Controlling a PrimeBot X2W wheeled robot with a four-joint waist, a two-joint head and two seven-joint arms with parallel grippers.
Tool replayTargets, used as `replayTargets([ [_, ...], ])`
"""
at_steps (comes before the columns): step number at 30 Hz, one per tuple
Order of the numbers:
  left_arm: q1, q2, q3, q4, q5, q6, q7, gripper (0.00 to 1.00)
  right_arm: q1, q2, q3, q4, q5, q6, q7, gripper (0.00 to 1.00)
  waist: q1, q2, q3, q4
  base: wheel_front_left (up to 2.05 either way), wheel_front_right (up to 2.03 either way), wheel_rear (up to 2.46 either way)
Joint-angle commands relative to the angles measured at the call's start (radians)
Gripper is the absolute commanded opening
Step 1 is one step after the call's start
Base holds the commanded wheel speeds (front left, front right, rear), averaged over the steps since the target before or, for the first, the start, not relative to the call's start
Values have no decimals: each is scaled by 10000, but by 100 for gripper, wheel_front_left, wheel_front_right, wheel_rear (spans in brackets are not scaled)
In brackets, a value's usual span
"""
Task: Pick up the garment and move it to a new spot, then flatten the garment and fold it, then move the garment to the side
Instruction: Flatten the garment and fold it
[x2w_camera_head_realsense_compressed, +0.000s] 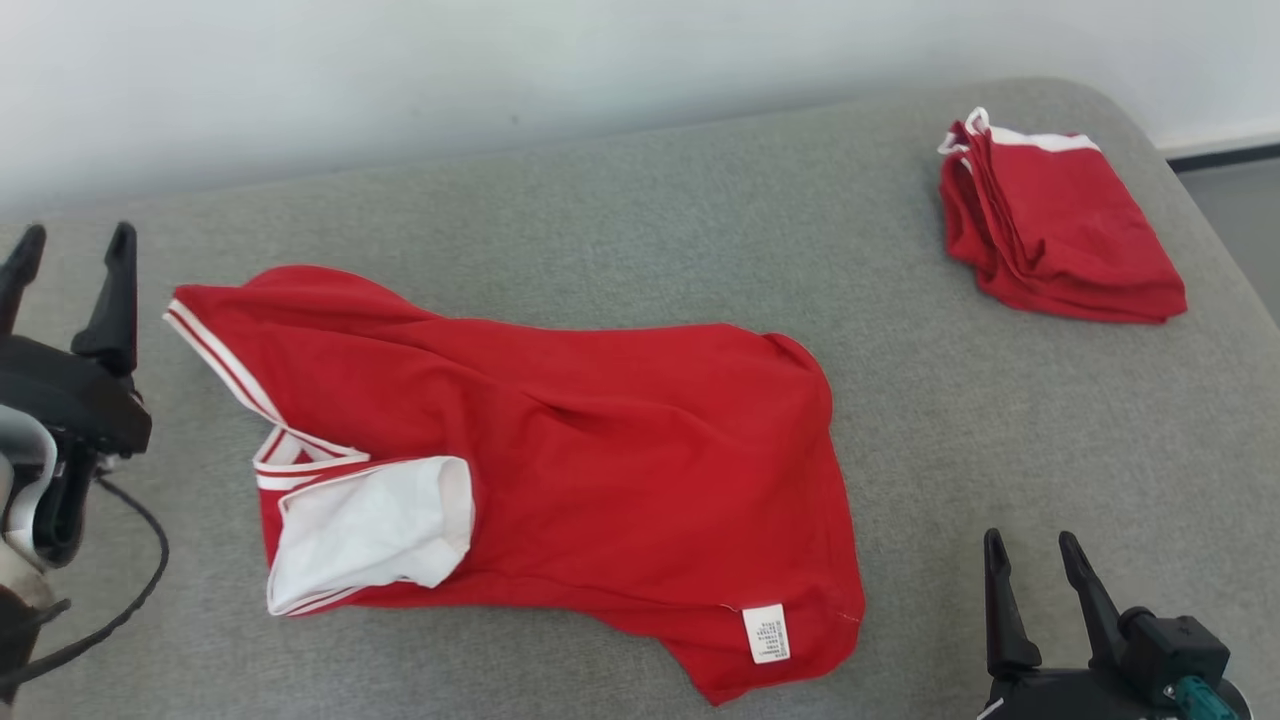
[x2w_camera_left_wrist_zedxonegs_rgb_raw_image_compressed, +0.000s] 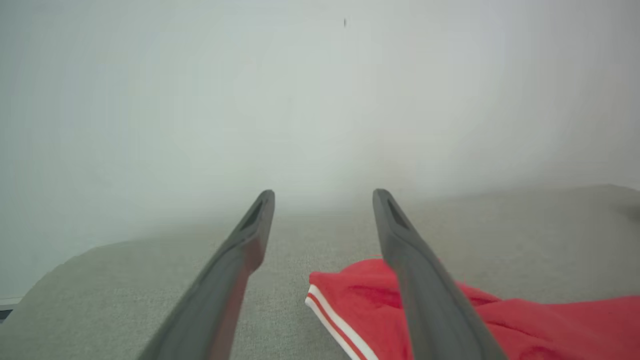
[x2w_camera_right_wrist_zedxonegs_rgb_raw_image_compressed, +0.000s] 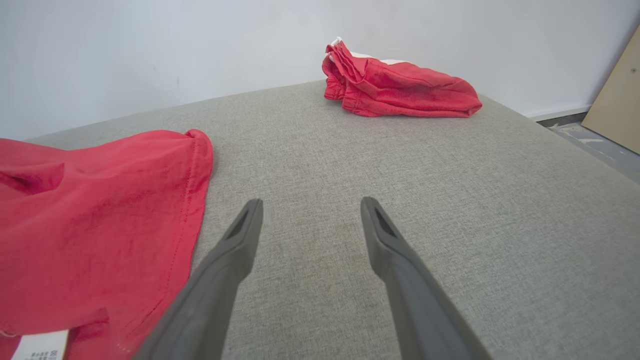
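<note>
A red garment (x2w_camera_head_realsense_compressed: 560, 450) with white-striped trim lies spread and rumpled across the middle of the grey cushion (x2w_camera_head_realsense_compressed: 1000, 420). A white collar part is turned out at its near left, and a care label shows at its near right corner. My left gripper (x2w_camera_head_realsense_compressed: 70, 250) hangs open just left of the garment's striped sleeve edge (x2w_camera_left_wrist_zedxonegs_rgb_raw_image_compressed: 340, 315), holding nothing. My right gripper (x2w_camera_head_realsense_compressed: 1030, 550) stands open off the garment's near right corner, with bare cushion between its fingers. In the right wrist view the garment (x2w_camera_right_wrist_zedxonegs_rgb_raw_image_compressed: 100, 225) lies left of the right gripper (x2w_camera_right_wrist_zedxonegs_rgb_raw_image_compressed: 310, 210).
A stack of folded red garments (x2w_camera_head_realsense_compressed: 1060, 230) rests at the far right of the cushion (x2w_camera_right_wrist_zedxonegs_rgb_raw_image_compressed: 400, 85). A white wall runs behind the cushion. Floor and a tan board (x2w_camera_right_wrist_zedxonegs_rgb_raw_image_compressed: 617, 100) show beyond the right edge.
</note>
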Motion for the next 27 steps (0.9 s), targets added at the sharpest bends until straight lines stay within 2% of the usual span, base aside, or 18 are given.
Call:
replayTargets([
  [1, 338, -55, 569, -588, 362, 149, -64, 100, 148, -1, -4, 25, -44, -27, -47, 100, 0, -1, -426, 410, 0, 0, 0],
  [7, 2308, -500, 2691, -3004, 1807, 400, -52, 100, 363, -4, -64, -46, -134, -27, -6, 100, 0, -1, -967, 893, 0, 0, 0],
  [12, 4154, -1171, 3960, -4530, 2888, 482, -54, 100, 565, -2, -99, -217, -218, -27, 156, 100, 0, -1, -1280, 1260, 0, 0, 0],
  [27, 7780, -3124, 6134, -7005, 4962, 240, -56, 100, 1290, -2, -226, -676, -136, -27, 513, 100, 0, -1, -1877, 1976, 0, 0, 0],
])
